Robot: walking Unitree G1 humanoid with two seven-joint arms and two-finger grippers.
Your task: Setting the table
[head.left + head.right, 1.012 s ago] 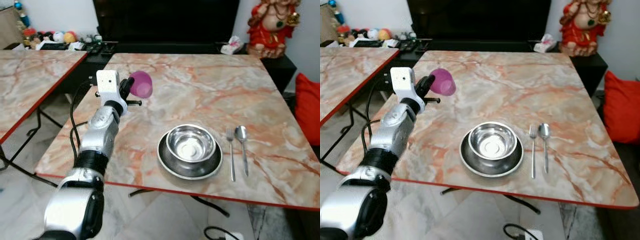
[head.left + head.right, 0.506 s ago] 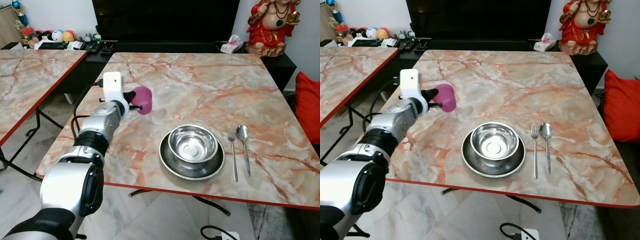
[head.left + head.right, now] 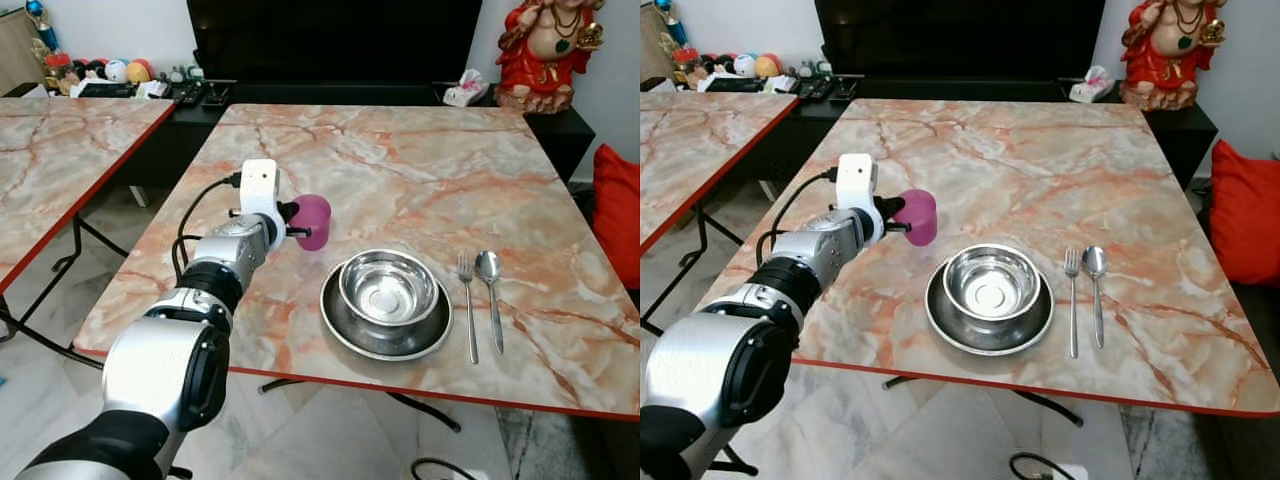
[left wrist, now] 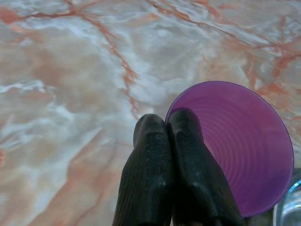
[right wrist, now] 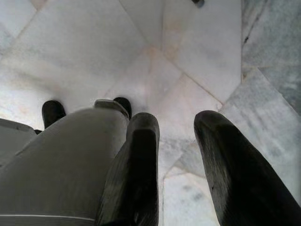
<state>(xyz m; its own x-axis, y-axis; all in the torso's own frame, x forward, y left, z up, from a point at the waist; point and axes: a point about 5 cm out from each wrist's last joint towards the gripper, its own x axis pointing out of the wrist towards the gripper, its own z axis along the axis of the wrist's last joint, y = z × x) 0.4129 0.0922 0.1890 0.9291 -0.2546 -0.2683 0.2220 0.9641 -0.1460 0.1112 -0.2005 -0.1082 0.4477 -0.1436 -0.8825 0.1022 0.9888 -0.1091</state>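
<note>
A purple cup [image 3: 313, 220] hangs just above the marble table [image 3: 400, 160], left of a steel bowl [image 3: 385, 288] that sits in a dark plate [image 3: 338, 322]. My left gripper [image 3: 292, 221] is shut on the cup's rim; in the left wrist view its fingers [image 4: 169, 165] pinch the rim of the cup [image 4: 244, 141], one inside and one outside. A fork [image 3: 467, 305] and a spoon [image 3: 491, 295] lie side by side right of the plate. My right gripper [image 5: 176, 141] hangs open over the floor.
A second marble table [image 3: 60, 150] stands to the left. A dark cabinet with a television [image 3: 330, 45] lines the far wall, with a red statue [image 3: 545, 50] at its right end. A red cushion [image 3: 618, 215] lies beside the table's right edge.
My left gripper has carried the purple cup to the right and nearer, down toward the table beside the bowl. The camera has shifted slightly.
</note>
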